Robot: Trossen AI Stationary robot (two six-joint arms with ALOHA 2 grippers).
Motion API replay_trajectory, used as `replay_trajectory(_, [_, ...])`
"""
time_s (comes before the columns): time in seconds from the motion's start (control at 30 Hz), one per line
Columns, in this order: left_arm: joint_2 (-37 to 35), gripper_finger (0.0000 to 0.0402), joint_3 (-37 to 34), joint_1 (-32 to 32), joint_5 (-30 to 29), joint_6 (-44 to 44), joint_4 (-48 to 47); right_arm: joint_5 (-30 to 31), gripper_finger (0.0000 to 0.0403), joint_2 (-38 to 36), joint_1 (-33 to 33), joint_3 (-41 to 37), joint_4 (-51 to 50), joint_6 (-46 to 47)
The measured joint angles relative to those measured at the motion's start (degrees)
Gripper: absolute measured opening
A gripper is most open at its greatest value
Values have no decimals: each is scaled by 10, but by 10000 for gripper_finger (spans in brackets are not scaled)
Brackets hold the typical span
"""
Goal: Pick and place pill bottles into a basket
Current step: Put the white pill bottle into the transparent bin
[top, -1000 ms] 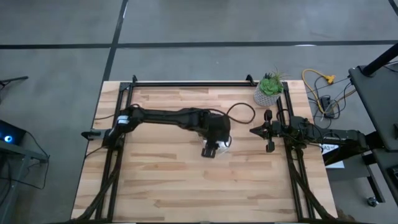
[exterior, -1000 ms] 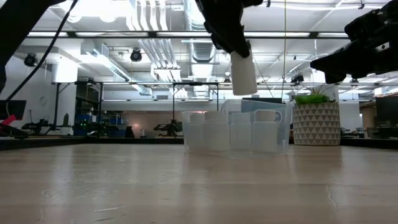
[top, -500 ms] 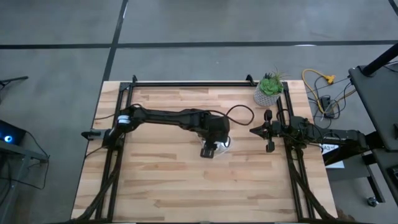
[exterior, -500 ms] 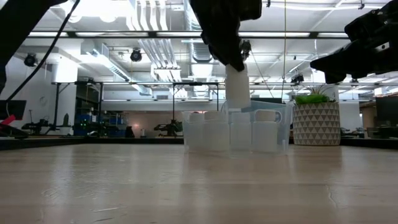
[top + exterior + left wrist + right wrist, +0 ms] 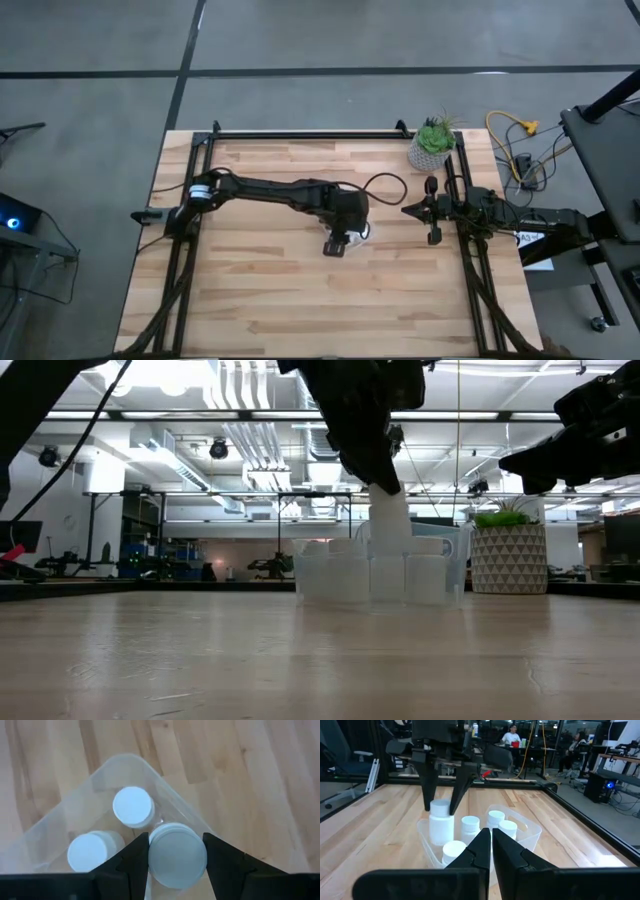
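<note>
My left gripper [image 5: 343, 236] [image 5: 176, 851] is over the clear tub [image 5: 167, 782] [image 5: 530, 834] at the table's middle, shut on a white pill bottle [image 5: 390, 525] [image 5: 441, 825]. The bottle's lower end is inside the tub, beside several other white bottles [image 5: 132, 806] [image 5: 496, 817] that stand upright on the tub's floor. My right gripper [image 5: 406, 210] [image 5: 487, 836] hangs above the table to the tub's right, shut and empty. My left gripper pinches the bottle's top end, at the cap [image 5: 440, 809], between its two fingers [image 5: 134, 857]. The fingers come from above, pointing down. The bottle hangs nearly upright with its lower part inside the tub; whether it stands on the tub's floor I cannot tell.
A pale patterned pot with a green plant [image 5: 432, 148] [image 5: 508, 557] stands at the far right of the table, behind the right arm. Bare wood lies to the near side and left of the tub. People and desks show in the room beyond the table.
My left gripper has gone down with the bottle, still shut on it. The bottle hung clear above the tub a second ago; now its lower part is inside the tub among the other bottles.
</note>
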Motion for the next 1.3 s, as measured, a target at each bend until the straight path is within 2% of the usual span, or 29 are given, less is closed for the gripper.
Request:
replay_trajectory(0.37, [0,148,-48,0,5,-3,36,0,9,0,0,0,0,1])
replay_trajectory(1.3, [8,148,-96,6,26,-4,89,0,9,0,0,0,0,1])
